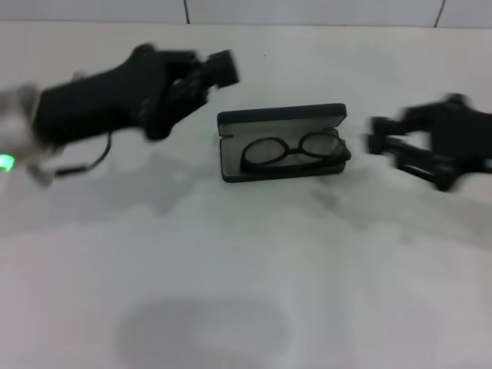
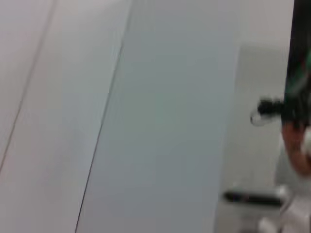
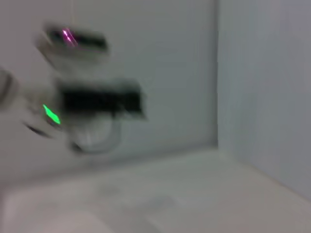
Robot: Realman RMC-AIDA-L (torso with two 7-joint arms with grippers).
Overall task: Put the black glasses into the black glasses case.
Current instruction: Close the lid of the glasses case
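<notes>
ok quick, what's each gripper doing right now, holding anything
Left gripper: beside the open case, holding nothing; nearly closed.
Right gripper: beside the case, holding nothing; partly open.

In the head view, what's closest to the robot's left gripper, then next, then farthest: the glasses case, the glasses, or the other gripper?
From the left gripper:
1. Black glasses case, just right of it, lid open.
2. Black glasses, lying inside the case.
3. Right gripper, beyond the case's far end.

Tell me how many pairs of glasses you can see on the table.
1. The black glasses lie inside the open black glasses case at the table's middle, between the left gripper and the right gripper. None elsewhere in view.
</notes>
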